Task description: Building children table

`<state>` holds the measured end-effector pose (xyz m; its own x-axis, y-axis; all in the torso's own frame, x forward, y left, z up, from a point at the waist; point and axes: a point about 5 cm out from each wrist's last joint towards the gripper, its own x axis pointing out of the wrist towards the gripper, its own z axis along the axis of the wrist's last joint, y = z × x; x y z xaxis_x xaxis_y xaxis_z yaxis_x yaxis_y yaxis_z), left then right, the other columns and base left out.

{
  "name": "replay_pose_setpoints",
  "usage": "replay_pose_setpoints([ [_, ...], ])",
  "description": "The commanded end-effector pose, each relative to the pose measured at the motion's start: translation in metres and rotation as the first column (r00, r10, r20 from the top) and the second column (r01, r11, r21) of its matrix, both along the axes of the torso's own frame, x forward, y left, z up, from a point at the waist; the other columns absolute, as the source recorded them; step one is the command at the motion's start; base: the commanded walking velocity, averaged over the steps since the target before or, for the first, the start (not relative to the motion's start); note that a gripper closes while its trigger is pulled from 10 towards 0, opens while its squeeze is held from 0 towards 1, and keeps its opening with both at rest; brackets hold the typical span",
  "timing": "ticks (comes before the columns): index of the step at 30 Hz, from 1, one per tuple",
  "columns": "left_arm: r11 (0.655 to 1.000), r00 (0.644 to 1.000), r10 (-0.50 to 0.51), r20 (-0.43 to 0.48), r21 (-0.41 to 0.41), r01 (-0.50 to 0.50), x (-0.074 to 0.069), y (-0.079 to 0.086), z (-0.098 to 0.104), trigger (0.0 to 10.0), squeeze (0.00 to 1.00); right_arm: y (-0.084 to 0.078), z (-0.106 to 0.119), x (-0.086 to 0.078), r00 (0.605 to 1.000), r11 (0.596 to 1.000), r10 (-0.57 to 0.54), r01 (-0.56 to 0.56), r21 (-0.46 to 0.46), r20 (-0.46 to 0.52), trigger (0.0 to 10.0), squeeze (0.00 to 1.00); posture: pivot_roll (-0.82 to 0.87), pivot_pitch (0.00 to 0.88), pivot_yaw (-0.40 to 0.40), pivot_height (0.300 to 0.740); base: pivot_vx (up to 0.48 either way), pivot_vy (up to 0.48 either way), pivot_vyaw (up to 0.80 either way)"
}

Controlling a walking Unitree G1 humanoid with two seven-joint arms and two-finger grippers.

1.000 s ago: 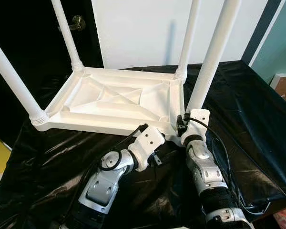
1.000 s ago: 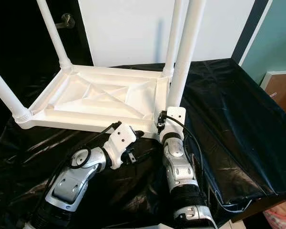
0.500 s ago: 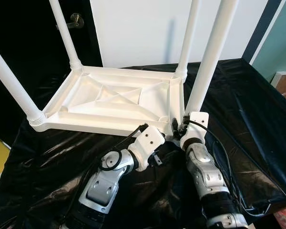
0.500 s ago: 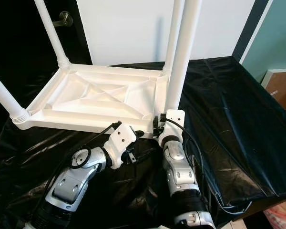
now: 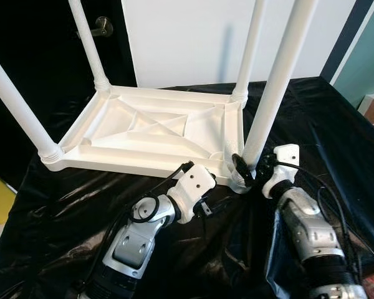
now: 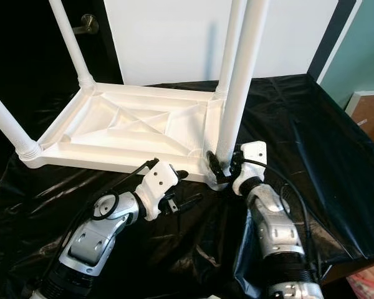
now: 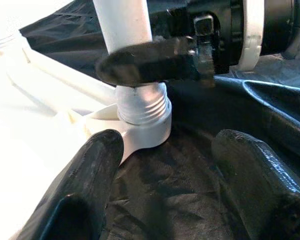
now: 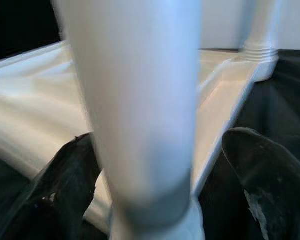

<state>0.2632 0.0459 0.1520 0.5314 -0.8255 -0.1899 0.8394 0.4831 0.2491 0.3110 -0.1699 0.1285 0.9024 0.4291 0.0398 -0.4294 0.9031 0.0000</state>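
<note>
With the right gripper jaws straddling the fourth leg at its threaded socket and the left gripper wide open just before it, a crooked twist could cross-thread it.

A: What's cut off?
B: All four white legs run off the top or left edge.
A: Blurred?
B: In the right wrist view the near leg is a smear.
</note>
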Motion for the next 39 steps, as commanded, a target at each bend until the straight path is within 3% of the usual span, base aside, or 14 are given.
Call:
replay_pose_setpoints([
  [1, 0.999, 0.999, 0.033, 0.015, 0.008, -0.033, 0.004, -0.001, -0.001, 10.0, 0.0, 0.001, 0.0, 0.008, 0.995, 0.993, 0.102, -0.102, -0.057, 0.0, 10.0, 0.0, -0.04, 0.0, 0.011, 0.74, 0.0, 0.0, 0.0],
  [10, 1.0, 0.999, 0.025, 0.021, 0.009, -0.025, 0.005, -0.003, 0.0, 10.0, 0.0, 0.001, -0.001, 0.022, 0.982, 0.973, 0.186, -0.19, -0.133, -0.037, 10.0, 0.0, -0.04, 0.0, 0.01, 0.74, 0.0, 0.0, 0.0],
  [11, 1.0, 0.999, 0.025, 0.023, 0.009, -0.025, 0.005, -0.003, 0.0, 10.0, 0.0, 0.003, -0.002, 0.026, 0.977, 0.966, 0.205, -0.21, -0.152, -0.049, 7.7, 0.0, -0.03, 0.0, 0.009, 0.74, 0.0, 0.0, 0.0],
  [12, 1.0, 0.999, 0.025, 0.023, 0.009, -0.025, 0.005, -0.003, 0.0, 10.0, 0.0, 0.003, -0.002, 0.026, 0.977, 0.966, 0.205, -0.21, -0.152, -0.049, 7.7, 0.0, -0.03, 0.0, 0.009, 0.74, 0.0, 0.0, 0.0],
  [13, 1.0, 0.999, 0.025, 0.025, 0.009, -0.026, 0.005, -0.003, 0.0, 10.0, 0.0, 0.004, -0.003, 0.028, 0.971, 0.957, 0.231, -0.238, -0.167, -0.062, 0.0, 0.0, -0.03, 0.0, 0.008, 0.74, 0.0, 0.0, 0.0],
  [25, 1.0, 0.999, 0.027, 0.03, 0.008, -0.028, 0.006, -0.003, 0.001, 10.0, 0.0, -0.005, -0.013, 0.028, 0.958, 0.939, 0.265, -0.282, -0.195, -0.111, 0.0, 0.0, -0.03, 0.0, 0.006, 0.74, 0.0, 0.0, 0.0],
  [26, 1.0, 0.999, 0.024, 0.031, 0.007, -0.024, 0.006, -0.004, 0.001, 10.0, 0.0, -0.007, -0.016, 0.028, 0.958, 0.941, 0.259, -0.279, -0.189, -0.124, 10.0, 0.0, -0.04, 0.0, 0.006, 0.74, 0.0, 0.0, 0.0],
  [31, 1.0, 0.999, 0.024, 0.031, 0.007, -0.024, 0.006, -0.004, 0.001, 10.0, 0.0, -0.009, -0.017, 0.027, 0.963, 0.951, 0.237, -0.257, -0.174, -0.124, 10.0, 0.0, -0.04, 0.0, 0.003, 0.74, 0.0, 0.0, 0.0],
  [36, 1.0, 0.999, 0.031, 0.027, 0.006, -0.031, 0.005, -0.003, 0.0, 10.0, 0.0, -0.007, -0.022, 0.026, 0.985, 0.973, 0.114, -0.138, -0.185, -0.133, 10.0, 0.0, -0.03, 0.0, -0.006, 0.74, 0.0, 0.0, 0.0],
  [39, 0.999, 0.999, 0.036, 0.023, 0.004, -0.036, 0.004, -0.002, -0.001, 10.0, 0.0, -0.001, -0.024, 0.025, 0.99, 0.989, 0.041, -0.059, -0.136, -0.134, 10.0, 0.0, -0.03, 0.0, -0.009, 0.74, 0.0, 0.0, 0.0],
])
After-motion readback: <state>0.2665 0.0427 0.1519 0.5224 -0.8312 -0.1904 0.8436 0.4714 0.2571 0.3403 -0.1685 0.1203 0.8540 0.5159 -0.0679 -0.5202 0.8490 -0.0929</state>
